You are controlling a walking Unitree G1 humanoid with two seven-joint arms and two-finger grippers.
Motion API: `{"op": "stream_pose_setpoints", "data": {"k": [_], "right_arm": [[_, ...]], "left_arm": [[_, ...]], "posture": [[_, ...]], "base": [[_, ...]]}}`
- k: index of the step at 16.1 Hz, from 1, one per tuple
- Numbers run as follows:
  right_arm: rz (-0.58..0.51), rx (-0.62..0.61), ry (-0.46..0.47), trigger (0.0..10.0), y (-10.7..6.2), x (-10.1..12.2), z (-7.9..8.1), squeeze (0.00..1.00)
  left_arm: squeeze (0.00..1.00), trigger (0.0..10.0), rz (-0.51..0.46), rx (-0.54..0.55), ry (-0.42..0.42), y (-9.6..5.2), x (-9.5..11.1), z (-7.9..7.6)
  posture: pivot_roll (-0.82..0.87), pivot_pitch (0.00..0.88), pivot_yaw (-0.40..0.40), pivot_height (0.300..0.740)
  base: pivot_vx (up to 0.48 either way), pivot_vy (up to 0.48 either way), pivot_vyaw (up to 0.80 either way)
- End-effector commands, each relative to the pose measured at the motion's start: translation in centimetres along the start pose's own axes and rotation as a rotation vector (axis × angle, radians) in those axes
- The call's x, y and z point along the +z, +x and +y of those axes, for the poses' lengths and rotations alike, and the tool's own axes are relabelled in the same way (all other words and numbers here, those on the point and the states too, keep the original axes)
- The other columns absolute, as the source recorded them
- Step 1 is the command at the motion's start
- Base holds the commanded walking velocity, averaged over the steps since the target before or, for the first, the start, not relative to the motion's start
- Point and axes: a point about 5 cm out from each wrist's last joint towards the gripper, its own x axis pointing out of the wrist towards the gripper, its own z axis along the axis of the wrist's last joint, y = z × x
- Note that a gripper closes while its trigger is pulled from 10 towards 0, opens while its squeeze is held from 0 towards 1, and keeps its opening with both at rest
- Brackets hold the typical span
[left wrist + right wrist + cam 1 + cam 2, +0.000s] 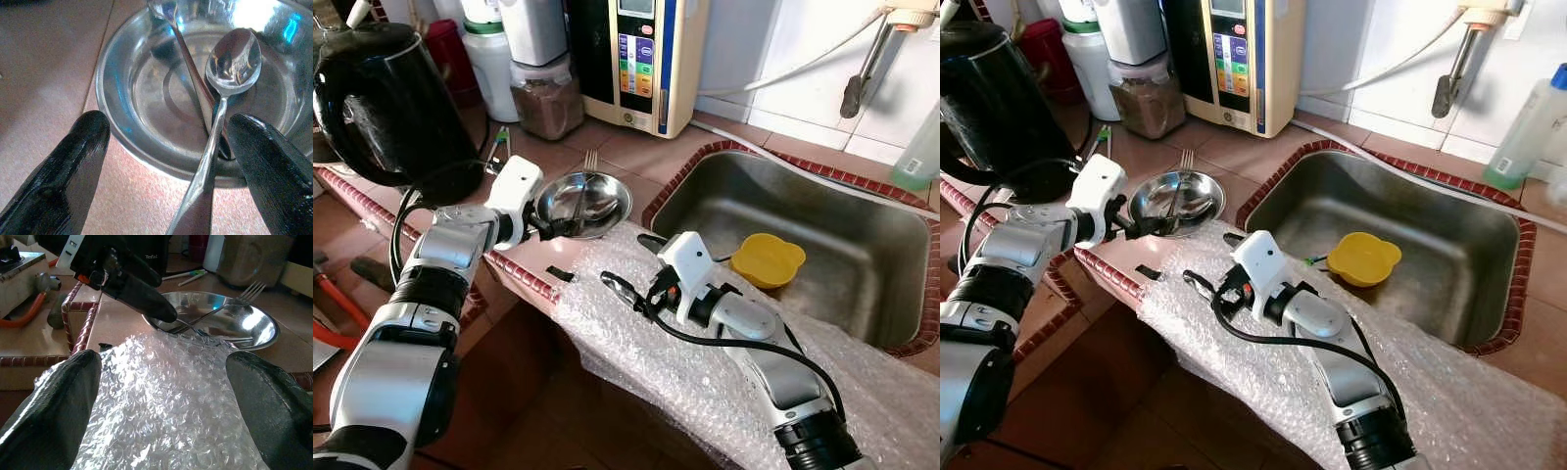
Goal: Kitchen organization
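Observation:
A shallow steel bowl (607, 194) sits on the tiled counter left of the sink. In it lie a fork (590, 162) and a spoon (234, 61), the spoon's handle sticking out over the near rim. My left gripper (553, 227) is at that near rim and open, with one finger on each side of the spoon handle and not touching it. My right gripper (631, 264) hovers open just over a bubble wrap sheet (705, 362) in front of the sink, facing the bowl. A yellow bowl (767, 259) lies in the sink.
The steel sink (871, 225) is at the right, with a tap (862, 73) above it. A black kettle (386, 98), a jar (546, 98) and a water purifier (641, 59) line the back. A small black piece (560, 274) lies by the counter edge. A plastic bottle (1525, 127) stands beyond the sink.

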Motion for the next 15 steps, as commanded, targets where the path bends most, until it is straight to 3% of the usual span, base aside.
{"op": "stream_pose_setpoints", "data": {"k": [1, 6, 7, 8, 9, 10, 11, 12, 13, 15], "right_arm": [[-0.006, 0.001, -0.012, 10.0, 0.3, 0.3, 0.0, 0.0], [0.001, -0.005, -0.009, 10.0, 0.1, 0.1, 0.2, 0.0], [0.003, -0.008, -0.007, 10.0, 0.0, 0.1, 0.2, 0.0], [0.004, -0.009, -0.006, 10.0, -0.1, 0.0, 0.2, 0.0], [0.005, -0.01, -0.005, 10.0, -0.1, 0.0, 0.2, 0.0], [0.004, -0.011, -0.005, 10.0, -0.1, 0.1, 0.2, 0.0], [0.005, -0.011, -0.006, 10.0, -0.1, 0.1, 0.2, 0.0], [0.004, -0.012, -0.005, 10.0, -0.1, 0.1, 0.2, 0.0], [0.005, -0.012, -0.006, 10.0, -0.1, 0.0, 0.2, 0.0], [0.007, -0.011, -0.005, 10.0, -0.1, 0.0, 0.1, 0.0]], "left_arm": [[0.0, 10.0, -0.028, 0.003, 0.02, 0.2, 1.2, -0.1], [0.0, 10.0, 0.007, -0.079, 0.05, 1.0, 1.7, -1.1], [0.0, 5.8, 0.034, -0.1, 0.065, 1.0, 1.4, -1.2], [0.0, 5.8, 0.051, -0.11, 0.075, 1.0, 1.2, -1.2], [0.0, 8.2, 0.067, -0.128, 0.09, 1.0, 1.0, -1.1], [0.0, 8.1, 0.08, -0.134, 0.101, 0.9, 0.7, -1.0], [0.0, 3.9, 0.092, -0.129, 0.108, 0.9, 0.5, -0.8], [0.0, 1.3, 0.098, -0.133, 0.102, 0.8, 0.3, -0.7], [0.0, 0.0, 0.104, -0.142, 0.095, 0.8, 0.1, -0.7], [0.0, 0.0, 0.107, -0.156, 0.092, 0.8, 0.0, -0.7]], "posture": [[-0.06, 0.034, 0.082, 0.74], [-0.08, 0.042, 0.089, 0.74], [-0.08, 0.045, 0.091, 0.74], [-0.08, 0.045, 0.092, 0.74], [-0.08, 0.047, 0.092, 0.74], [-0.08, 0.047, 0.092, 0.74], [-0.08, 0.048, 0.091, 0.74], [-0.08, 0.048, 0.091, 0.74], [-0.08, 0.045, 0.091, 0.74], [-0.08, 0.043, 0.092, 0.74]], "base": [[0.0, 0.0, 0.0], [0.0, 0.0, 0.0], [0.0, 0.0, 0.0], [0.0, 0.0, 0.0], [0.0, 0.0, 0.0], [0.0, 0.0, 0.0], [0.0, 0.0, 0.0], [0.0, 0.0, 0.0], [0.0, 0.0, 0.0], [0.0, 0.0, 0.0]]}}
